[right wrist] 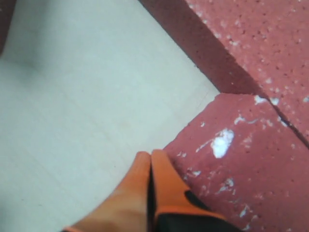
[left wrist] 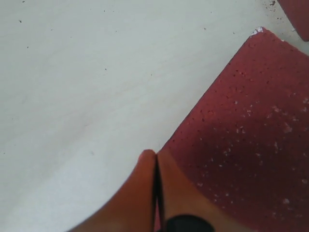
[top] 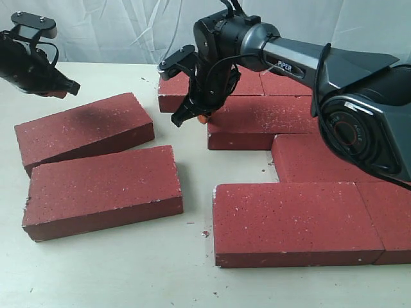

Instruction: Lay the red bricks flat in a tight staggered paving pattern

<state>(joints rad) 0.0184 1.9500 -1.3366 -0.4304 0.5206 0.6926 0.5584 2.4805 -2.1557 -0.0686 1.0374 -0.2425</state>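
Several dark-red speckled bricks lie flat on the table. Two loose ones sit at left: a far one (top: 83,130) and a near one (top: 103,191). At right, bricks form staggered rows: a back row (top: 257,83), a middle brick (top: 260,122), another (top: 321,157), and a front row (top: 295,221). My right gripper (top: 200,117) is shut, its orange tips at the left end of the middle brick (right wrist: 241,174). My left gripper (top: 61,90) is shut and empty, hovering above the far loose brick (left wrist: 251,145).
The pale tabletop (top: 128,276) shows a bare gap between the loose bricks and the laid rows. A white cloth backdrop (top: 115,25) hangs behind the table. The right arm's links hang over the laid rows at right.
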